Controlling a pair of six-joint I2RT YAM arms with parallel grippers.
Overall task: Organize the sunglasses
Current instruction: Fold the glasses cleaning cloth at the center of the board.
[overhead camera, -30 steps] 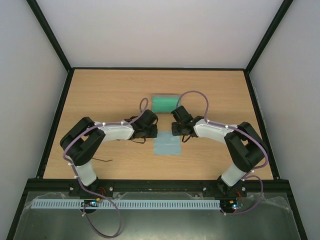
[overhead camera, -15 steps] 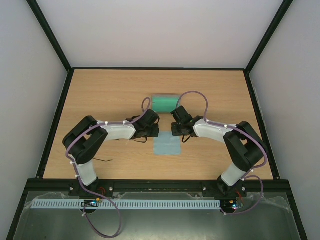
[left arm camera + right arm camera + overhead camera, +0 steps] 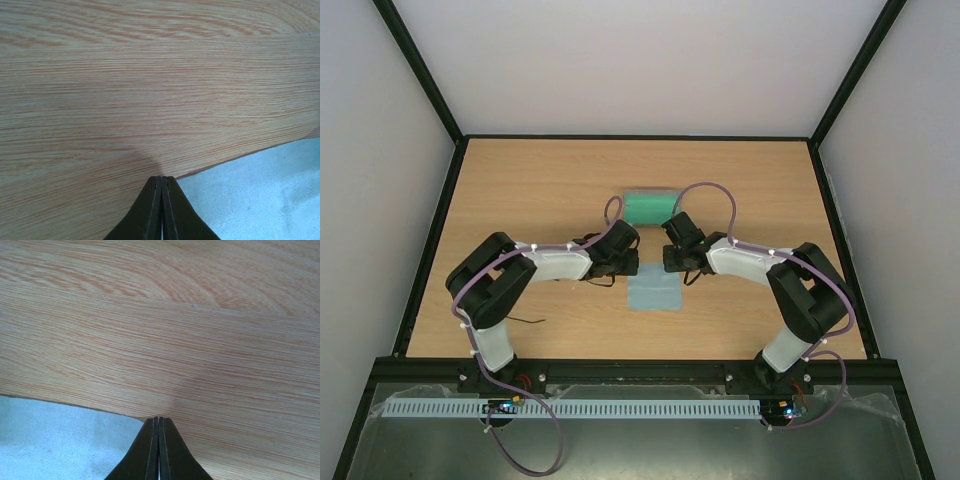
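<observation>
Only the top view takes in the whole layout. A glasses case (image 3: 648, 207) lies open with its green lining up, just behind a light blue square cloth (image 3: 653, 292), on a pale wood-grain table (image 3: 540, 190). A fine dark curved line, most likely the sunglasses (image 3: 528, 320), lies by the left arm's elbow, well apart from both claws. The wrist views miss all that but show texture: the cloth is finely grainy and matte against streaked laminate. The left gripper (image 3: 161, 178) has its black tapered fingers pressed together, the tips meeting the cloth's edge. The right gripper (image 3: 158, 419) is likewise closed at the cloth's curving edge. Whether fabric sits between either pair cannot be told.
</observation>
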